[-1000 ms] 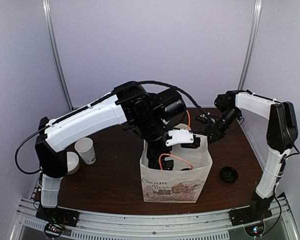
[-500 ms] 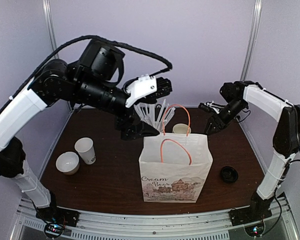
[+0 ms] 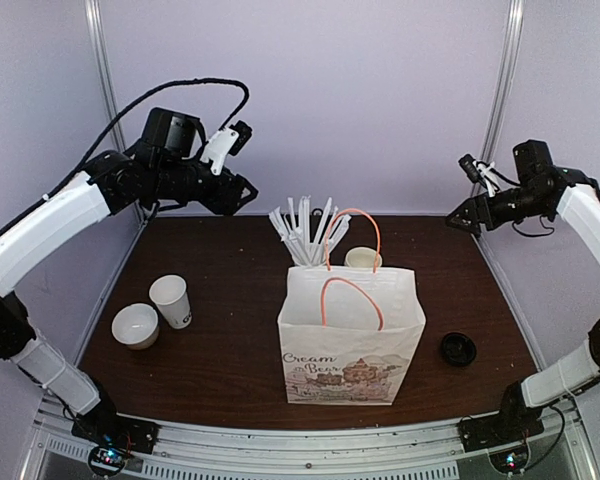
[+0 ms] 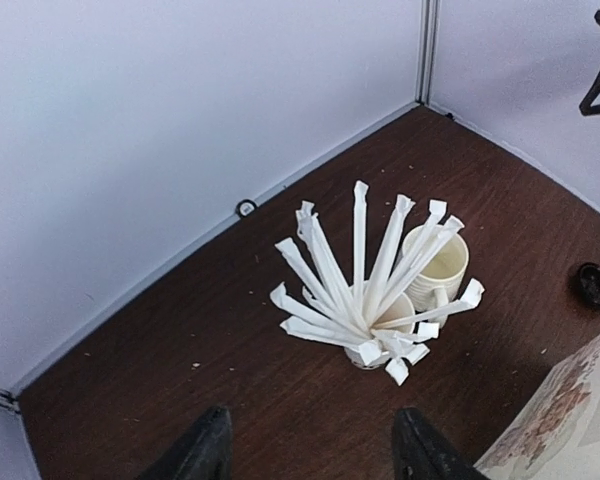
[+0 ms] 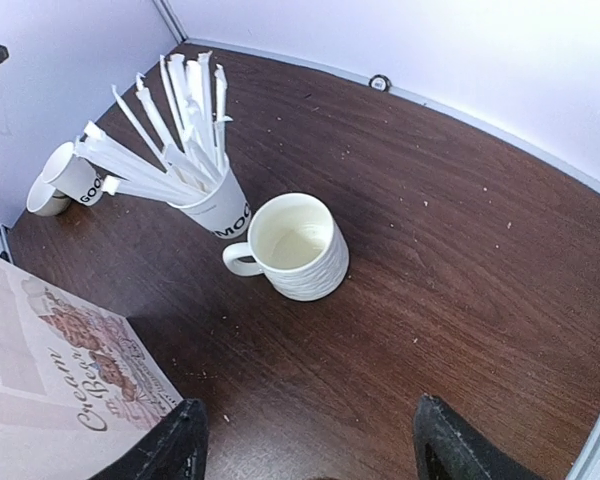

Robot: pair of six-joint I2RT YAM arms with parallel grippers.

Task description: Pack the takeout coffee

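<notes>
Black plastic and tapered, the left fingers (image 3: 242, 192) are hanging spread wide with nothing between them, high over the back left of the worktop (image 3: 230, 370). The left wrist view is looking down between the two tips onto brown, wood-grained board flecked with pale crumbs. The right fingers (image 3: 462, 216) are hovering even wider and empty above the back right corner.

Under both cameras one printed cup of sticks (image 4: 380, 335) is standing upright. Its flat, paper-wrapped white sticks are fanning out in a spray, overlapping too much for a sure count. Just beside it one cream mug (image 5: 298, 248) is sitting empty, glazed and ribbed, with its single handle pointing toward that cup.

Nearer the front, one white paper bag (image 3: 352, 345) is standing upright with two orange cord handles (image 3: 352, 290) arching over its mouth and a printed drawing with script lettering on its face. Its inside is not showing.

Of the takeout coffee, one paper cup (image 3: 170, 300) is standing open and uncovered at the left of the worktop, smooth and white with dark lettering near the base. It is just beside one low, round white bowl (image 3: 135, 325). One round black lid (image 3: 458, 348) is lying flat to the right of the bag, well apart from that cup.
</notes>
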